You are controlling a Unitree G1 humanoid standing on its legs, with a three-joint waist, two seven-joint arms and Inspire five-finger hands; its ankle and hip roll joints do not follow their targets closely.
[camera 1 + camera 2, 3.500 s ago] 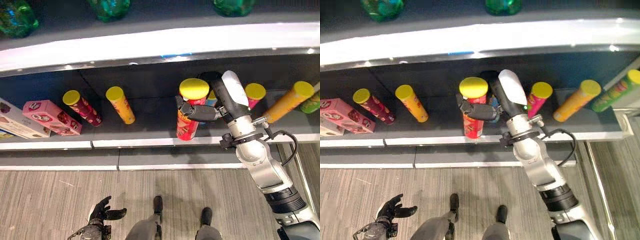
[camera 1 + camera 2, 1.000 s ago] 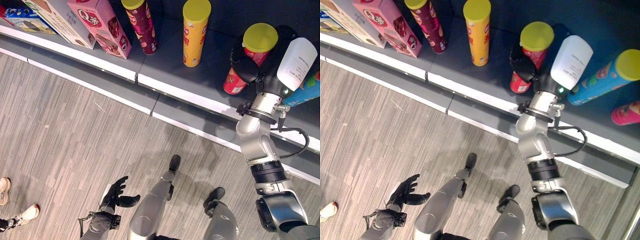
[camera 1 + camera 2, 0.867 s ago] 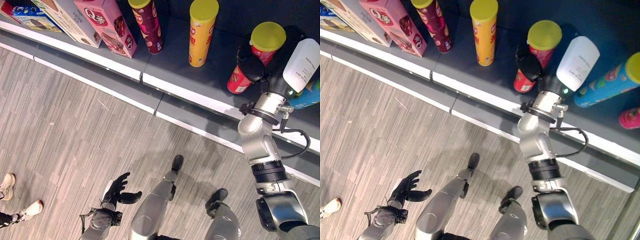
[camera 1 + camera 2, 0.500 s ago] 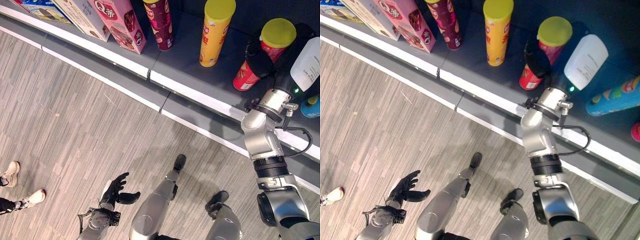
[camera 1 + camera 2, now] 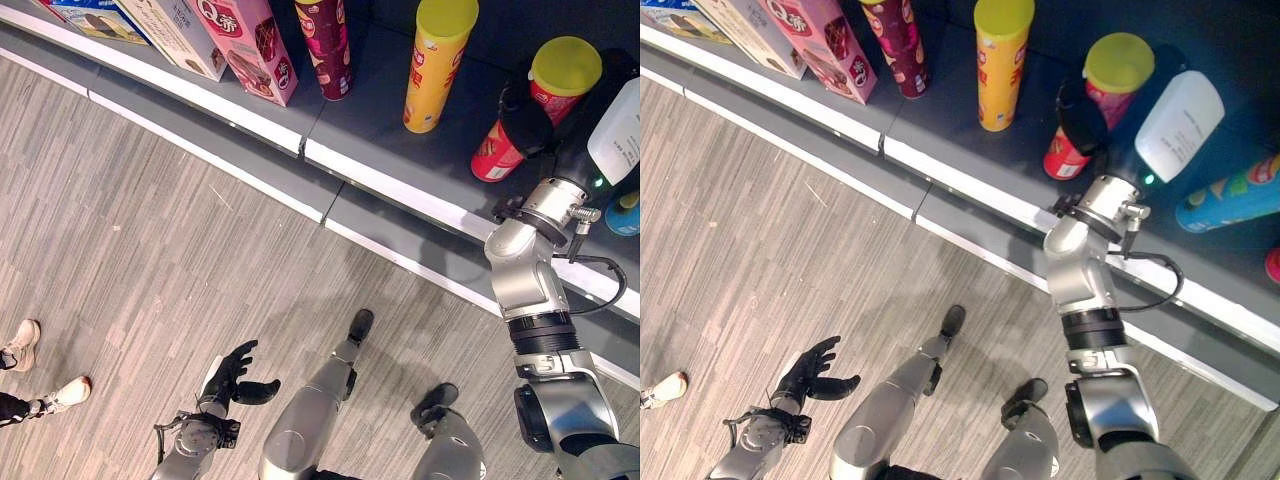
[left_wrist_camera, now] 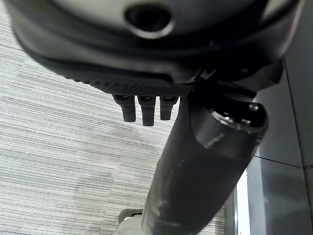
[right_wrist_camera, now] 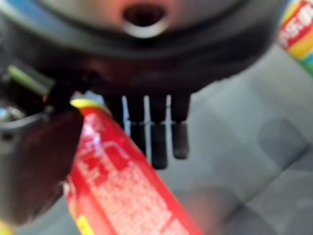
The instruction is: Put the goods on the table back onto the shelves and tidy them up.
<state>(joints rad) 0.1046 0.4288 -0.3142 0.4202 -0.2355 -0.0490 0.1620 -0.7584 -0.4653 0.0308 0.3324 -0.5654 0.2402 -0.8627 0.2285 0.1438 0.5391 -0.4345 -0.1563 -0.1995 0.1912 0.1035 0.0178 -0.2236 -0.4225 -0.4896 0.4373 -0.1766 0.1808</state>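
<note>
Here the right hand [image 5: 527, 122] was clamped on the red can [image 5: 532, 112], thumb on one side and fingers curled round the other, as the right wrist view confirmed. The can stood on the dark shelf [image 5: 372, 120], upright, with its base near the front edge. The step in hand appeared to be the placing of this can among the others. The next move would call for releasing the grip without tipping the can.

The left hand [image 5: 231, 375] hung low over the floor [image 5: 130, 240], fingers relaxed and spread, holding nothing.

The can was a tall smooth cylinder with a yellow lid. A yellow can [image 5: 433, 62] and a maroon can [image 5: 324, 45] of like shape stood beside it. A pink box [image 5: 245, 45] and other cartons, flat-sided cardboard, leaned further left. The floor showed a grey wood grain.
</note>
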